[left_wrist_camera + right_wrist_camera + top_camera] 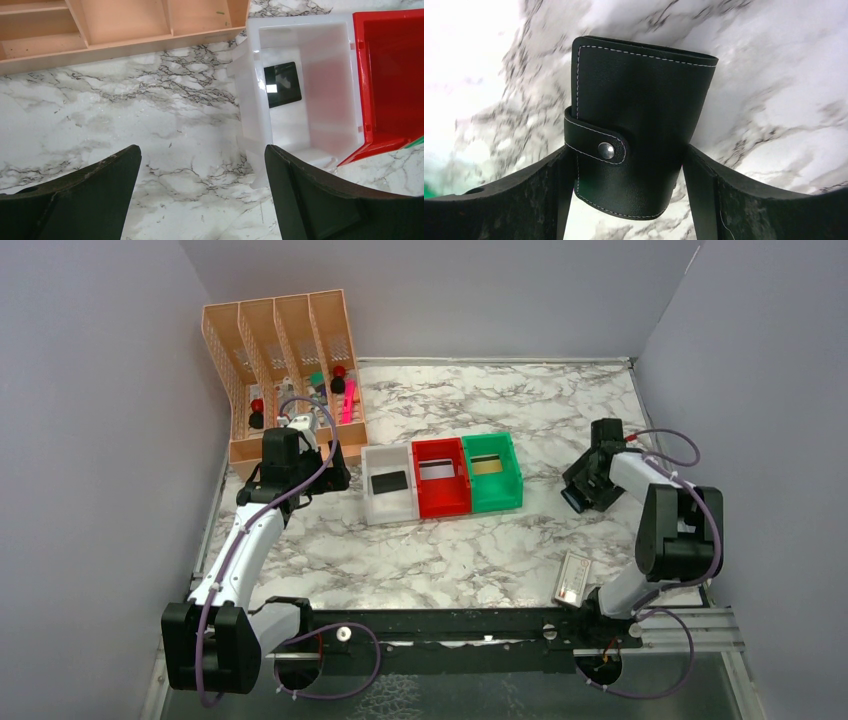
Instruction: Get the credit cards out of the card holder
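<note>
Organizer: one peach plastic file organizer (285, 370) at the far left of the worktop (480, 550), with four slots and perforated walls; assorted small items lie in it, any print on them too small to read.
Worktop: white marble pattern with grey veins, glossy.
Left end effector: the left end effector (201, 152) is released, its two dark, rough-surfaced fingers spread wide over bare worktop with nothing between them, just left of the white bin.
Bins: three open plastic bins, rectangular, touching side by side in a row: white bin (390, 508), red bin (442, 502), green bin (497, 495).
Cards: three in view, one lying flat in each bin: a glossy black card (388, 481) in the white, a grey-white card (438, 470) in the red, a gold card (487, 466) in the green. No writing on them can be made out.
Card holder: one card holder (634, 125) of black grained leather-like material with pale stitching along the edges, folded closed, a rounded tab (594, 142) fastened across it by one round metal snap (606, 150). It is off the worktop, right of the bins.
Right end effector: the right end effector (627, 150) is grasping the card holder, one finger pressed on each side edge.
Small case: one whitish rectangular small case (572, 578) with a red mark lies flat near the right arm's base; its print is unreadable.
</note>
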Robot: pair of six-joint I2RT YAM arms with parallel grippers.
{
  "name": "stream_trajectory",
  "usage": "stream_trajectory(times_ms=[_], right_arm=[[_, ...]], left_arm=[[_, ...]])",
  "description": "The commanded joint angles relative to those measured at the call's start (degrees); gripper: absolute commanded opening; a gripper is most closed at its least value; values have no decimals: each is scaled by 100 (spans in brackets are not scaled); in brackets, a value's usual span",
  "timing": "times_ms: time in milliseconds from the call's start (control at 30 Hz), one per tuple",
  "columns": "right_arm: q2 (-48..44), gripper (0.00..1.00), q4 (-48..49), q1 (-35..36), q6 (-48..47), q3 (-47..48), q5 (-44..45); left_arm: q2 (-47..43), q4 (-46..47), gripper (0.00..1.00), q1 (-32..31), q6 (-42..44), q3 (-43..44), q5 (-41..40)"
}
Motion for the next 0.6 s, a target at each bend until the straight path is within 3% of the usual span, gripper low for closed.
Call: stream_trajectory(times_ms=[0,333,567], right_arm=[[-576,74,456,117,-828,-413,-1200],[-2228,72,-135,461,-1872,-986,-2472],[-3581,69,-489,1572,-1412,-1503,-2867]], left_arm=[[-6,85,98,-23,68,-22,39],[17,86,98,-23,68,-19,19],[-37,83,98,-23,43,-26,98]])
